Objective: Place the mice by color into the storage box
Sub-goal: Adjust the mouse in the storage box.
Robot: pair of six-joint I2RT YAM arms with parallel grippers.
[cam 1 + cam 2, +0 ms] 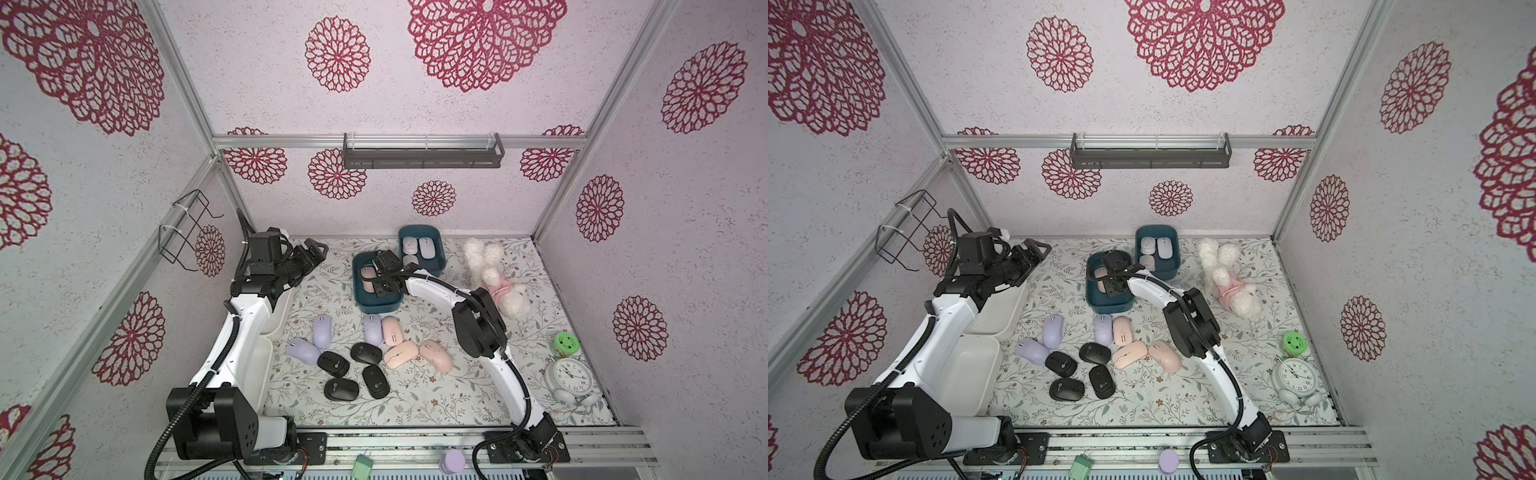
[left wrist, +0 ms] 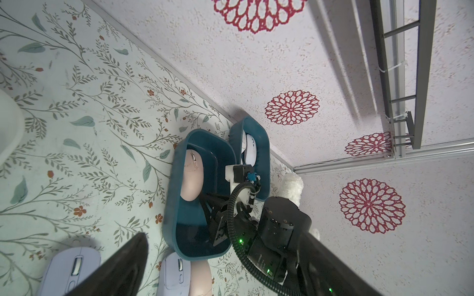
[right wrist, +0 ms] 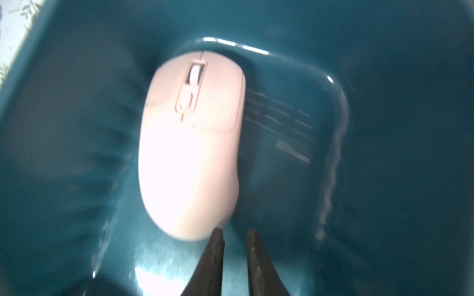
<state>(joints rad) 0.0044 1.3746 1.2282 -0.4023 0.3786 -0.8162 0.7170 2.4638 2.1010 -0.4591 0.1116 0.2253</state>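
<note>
3 white mice (image 1: 419, 247) in far box (image 1: 443, 257), 1 pink mouse (image 3: 189, 143) in near box (image 1: 376, 308). R gripper (image 3: 234, 235) beside it, nearly closed, empty; L gripper (image 1: 320, 253) open, far left. On mat (image 1: 415, 399): 3 lilac mice (image 1: 322, 330), 4 black mice (image 1: 334, 363), 3 pink mice (image 1: 432, 353).

Alarm clock (image 1: 570, 376) dial: hour numerals (tiny); storage box (image 3: 397, 102) label (image 3: 282, 123) unreadable.

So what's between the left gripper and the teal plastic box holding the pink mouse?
Only bare floral table mat; nothing sits between the left gripper and that teal plastic box. Both top views show it.
</note>
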